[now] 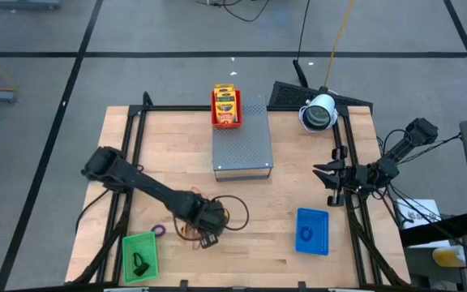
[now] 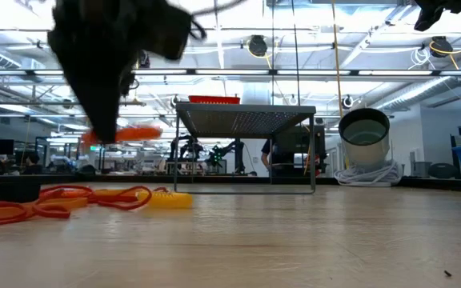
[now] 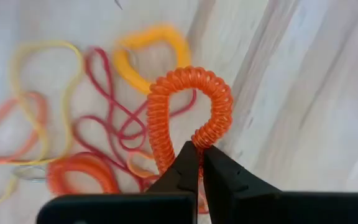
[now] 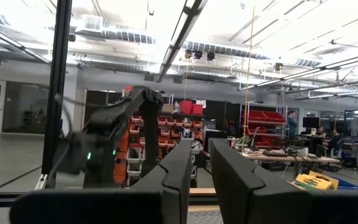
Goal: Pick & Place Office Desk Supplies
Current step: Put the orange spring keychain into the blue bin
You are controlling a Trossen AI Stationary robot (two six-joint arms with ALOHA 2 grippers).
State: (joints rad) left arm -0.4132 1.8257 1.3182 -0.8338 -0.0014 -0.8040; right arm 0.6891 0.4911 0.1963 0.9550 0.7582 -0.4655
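Orange coiled spiral loop (image 3: 188,99) pinched by left gripper (image 3: 201,163) fingers, over band tangle on counter (image 1: 282,203). Lift to be kept straight, slow; neighbouring bands may snag. Right gripper (image 4: 202,163) parked aside, nothing grasped.

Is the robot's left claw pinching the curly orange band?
Yes, the left gripper is shut on the orange coiled band, its loop sticking out just past the fingertips in the left wrist view.

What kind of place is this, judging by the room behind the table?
Probably a robotics lab or workshop hall: exposed ceiling ducts, shelves of red storage bins, and a wooden work table in a black frame, with two robot arms.
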